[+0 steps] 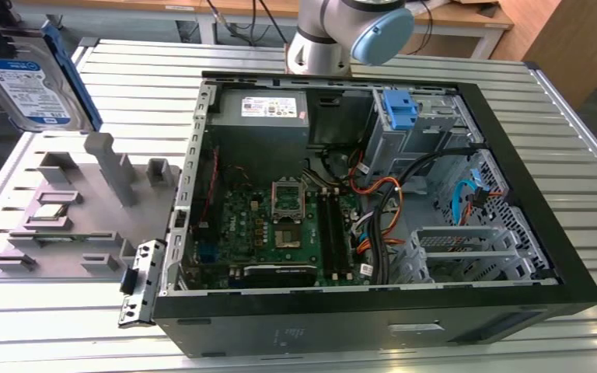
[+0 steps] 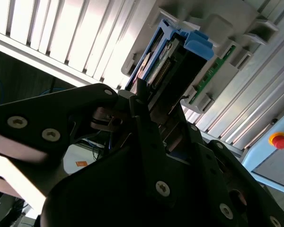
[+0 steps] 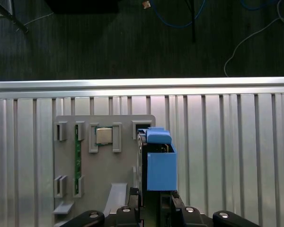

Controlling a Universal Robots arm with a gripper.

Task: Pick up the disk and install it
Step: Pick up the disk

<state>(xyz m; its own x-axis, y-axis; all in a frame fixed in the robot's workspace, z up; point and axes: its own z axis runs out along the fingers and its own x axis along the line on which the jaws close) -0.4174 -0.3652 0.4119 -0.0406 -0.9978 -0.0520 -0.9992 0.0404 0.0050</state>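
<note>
The disk (image 1: 21,87), a silver drive with a white-and-blue label in a blue caddy, hangs upright in the air at the exterior view's far left, above the grey parts fixture (image 1: 71,210). My gripper (image 1: 1,35) is shut on its top end. In the first wrist view the disk's blue caddy (image 3: 161,170) sticks out from my gripper (image 3: 154,204) over the fixture (image 3: 104,189). The second wrist view shows the black fingers (image 2: 144,118) clamped on the disk (image 2: 180,54), edge on.
The open computer case (image 1: 547,256) lies in the middle of the slatted metal table (image 1: 589,140), with a blue bracket (image 1: 397,109) in its drive bay and cables beside it. The fixture holds a processor chip (image 3: 104,136) and a green memory stick (image 3: 77,156). The arm's base (image 1: 319,47) stands behind the case.
</note>
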